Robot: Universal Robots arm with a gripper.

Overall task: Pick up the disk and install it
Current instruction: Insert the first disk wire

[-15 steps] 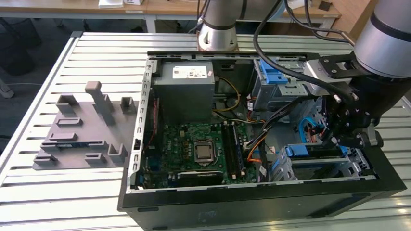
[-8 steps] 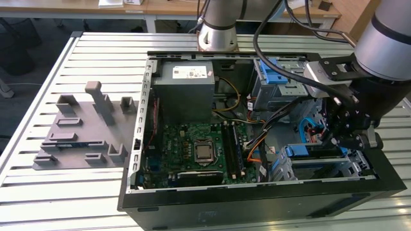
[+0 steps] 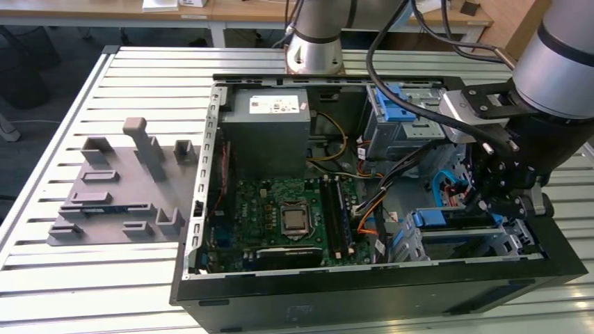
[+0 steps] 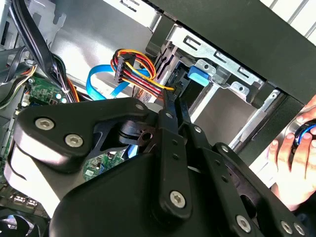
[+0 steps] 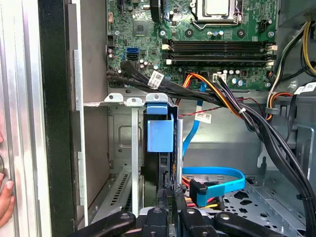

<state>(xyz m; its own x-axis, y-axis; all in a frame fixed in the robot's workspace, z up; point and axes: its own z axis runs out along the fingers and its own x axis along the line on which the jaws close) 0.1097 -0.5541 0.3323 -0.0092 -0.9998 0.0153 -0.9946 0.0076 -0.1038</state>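
The disk (image 3: pixel 452 218) stands on edge inside the grey metal drive cage (image 3: pixel 522 243) at the near corner of the open computer case, on the exterior view's right. Its bright blue carrier frame (image 5: pixel 160 133) shows in the first wrist view, with the dark drive body behind it in the cage slot (image 5: pixel 126 128). In the second wrist view the blue carrier end (image 4: pixel 198 75) sits just past my fingers. My gripper (image 3: pixel 485 203) reaches down into the cage, its jaws drawn close on the disk's near end (image 5: pixel 172 197) (image 4: pixel 173 106).
A grey slotted stand (image 3: pixel 121 188) lies on the slatted table at the exterior view's left. Motherboard (image 3: pixel 278 216), power supply (image 3: pixel 269 132), an upper cage with a blue latch (image 3: pixel 399 104) and loose cables (image 5: pixel 222 182) crowd the case. A person's hand (image 4: pixel 289 163) rests outside the case wall.
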